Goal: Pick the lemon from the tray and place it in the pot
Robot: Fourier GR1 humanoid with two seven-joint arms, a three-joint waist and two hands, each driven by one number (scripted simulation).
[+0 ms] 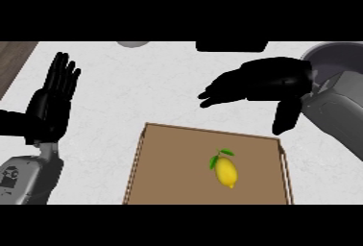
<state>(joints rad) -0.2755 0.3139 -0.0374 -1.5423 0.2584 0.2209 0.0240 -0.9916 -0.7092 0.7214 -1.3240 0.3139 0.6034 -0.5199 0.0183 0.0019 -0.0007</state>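
Right, the lemon sits on the brown tray, a little right of the tray's middle, its green leaves pointing away from the robot, and nothing touches it. The right hand hangs over the white counter beyond the tray's far edge, clearly apart from the fruit. Its fingers stretch out to the left, only slightly bent, and the thumb points down towards the tray's far right corner. The hand is spread and holds nothing. Seen from that hand, the lemon lies nearer the robot and a little left of the thumb. The grey pot shows at the upper right, partly hidden behind the right hand and forearm, well apart from the lemon. Over at the left edge, the left hand rests with fingers straight and up.
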